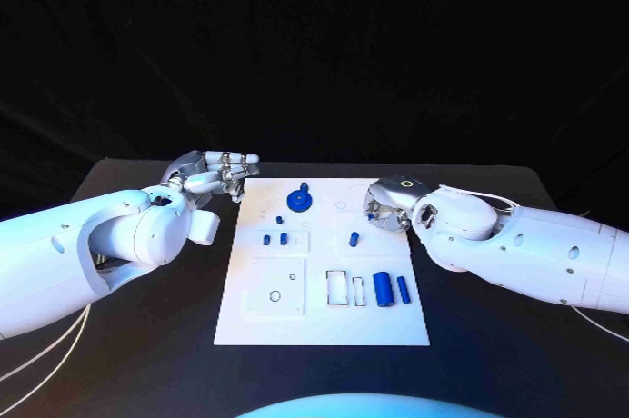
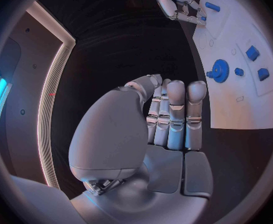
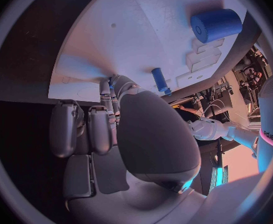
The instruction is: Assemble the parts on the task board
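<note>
The left robot hand [image 1: 216, 174] hovers off the task board [image 1: 295, 323], fingers curled together on nothing. The right robot hand [image 1: 388, 209] is over the board's edge; I can't tell if it grips anything. Just beside it lies a small blue peg [image 1: 353, 239]: probably light, stiff and slick, best pinched across its middle.

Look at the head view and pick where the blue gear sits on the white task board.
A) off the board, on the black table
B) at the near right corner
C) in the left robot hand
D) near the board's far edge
D: the blue gear stands near the far edge of the task board, held by neither robot hand.
</note>
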